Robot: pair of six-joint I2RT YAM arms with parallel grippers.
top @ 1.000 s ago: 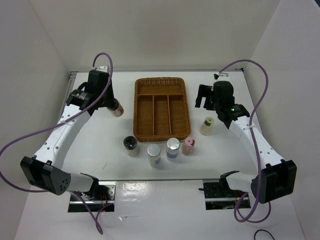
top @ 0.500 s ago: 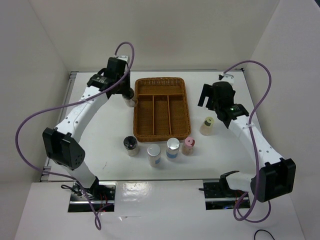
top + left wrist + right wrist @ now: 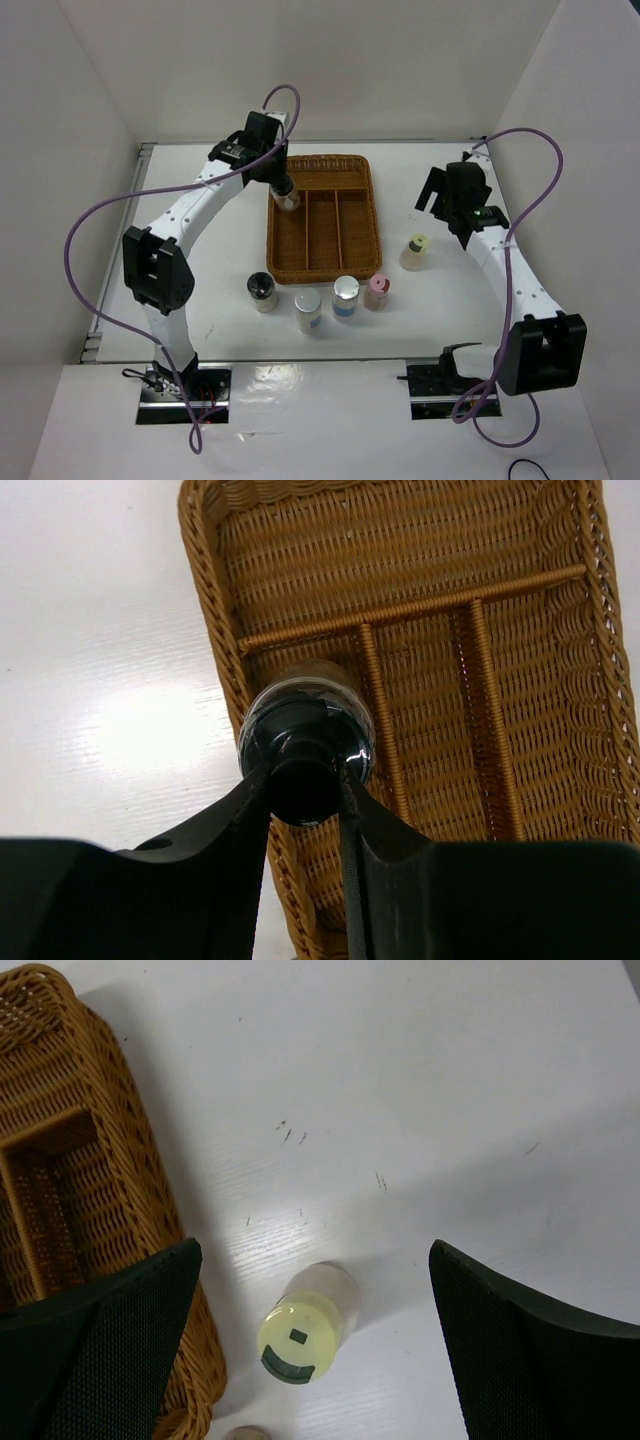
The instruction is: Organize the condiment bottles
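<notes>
Left end effector (image 3: 303, 780) gripped a black-lidded cylindrical shaker jar (image 3: 300, 718) above the brown wicker divided tray (image 3: 430, 550); lowering and release seemed next. Right end effector (image 3: 315, 1325) stood open.

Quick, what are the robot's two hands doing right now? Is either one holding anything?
Left hand: closed on a black-lidded bottle, at the wicker tray.
Right hand: open, holding nothing.

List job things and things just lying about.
Job: black-lidded jar in left hand; standing black-lidded jar; white-lidded jar; silver-lidded blue-labelled jar; pink-lidded jar; yellow-green-lidded jar; brown wicker divided tray.
Lying about: purple cables.
</notes>
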